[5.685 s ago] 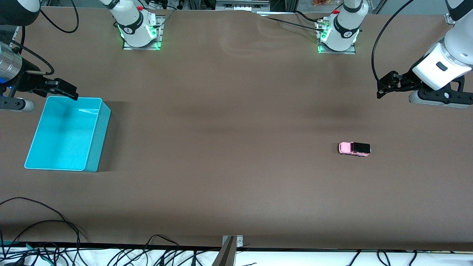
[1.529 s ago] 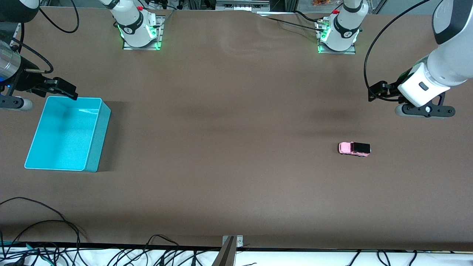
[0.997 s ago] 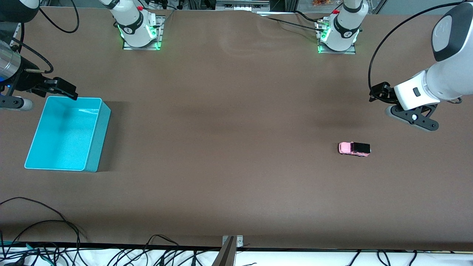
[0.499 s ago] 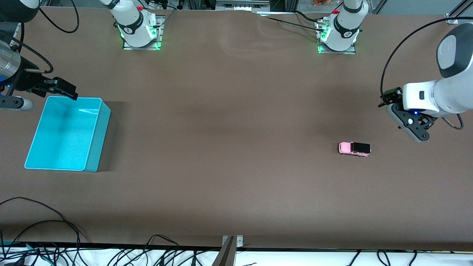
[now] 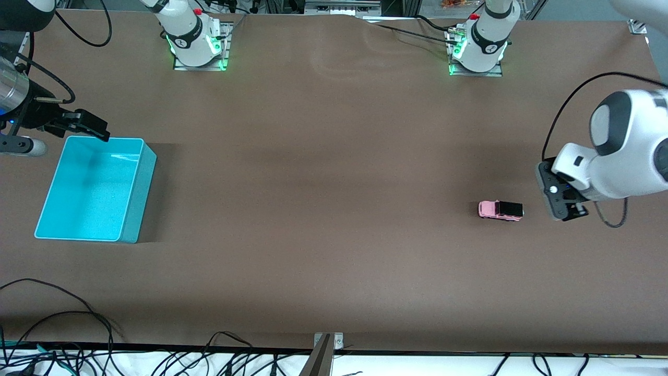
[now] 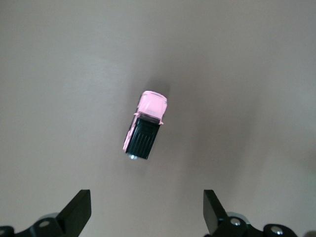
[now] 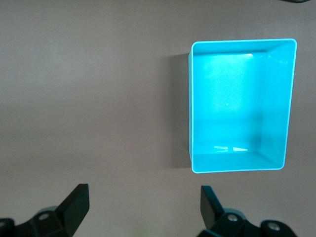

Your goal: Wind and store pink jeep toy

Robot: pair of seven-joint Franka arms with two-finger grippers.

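left arm closing in on the jeep, nothing gripped yet

front: pink jeep toy (image 5: pixel 500 210) sits on the table (image 5: pixel 334 172) toward the left arm's end, well apart from the turquoise bin (image 5: pixel 95 189) at the right arm's end; i have the left gripper (image 5: pixel 558 201) up over the table just beside the jeep; right gripper (image 5: pixel 78 125) waits by the bin. left wrist: jeep (image 6: pixel 144 125) lies off-centre and skewed between wide open, empty fingers (image 6: pixel 76 210), so i risk clipping it and rolling it away if i drop now. right wrist: fingers (image 7: pixel 74 203) spread wide, empty, bin (image 7: pixel 240 106) in view
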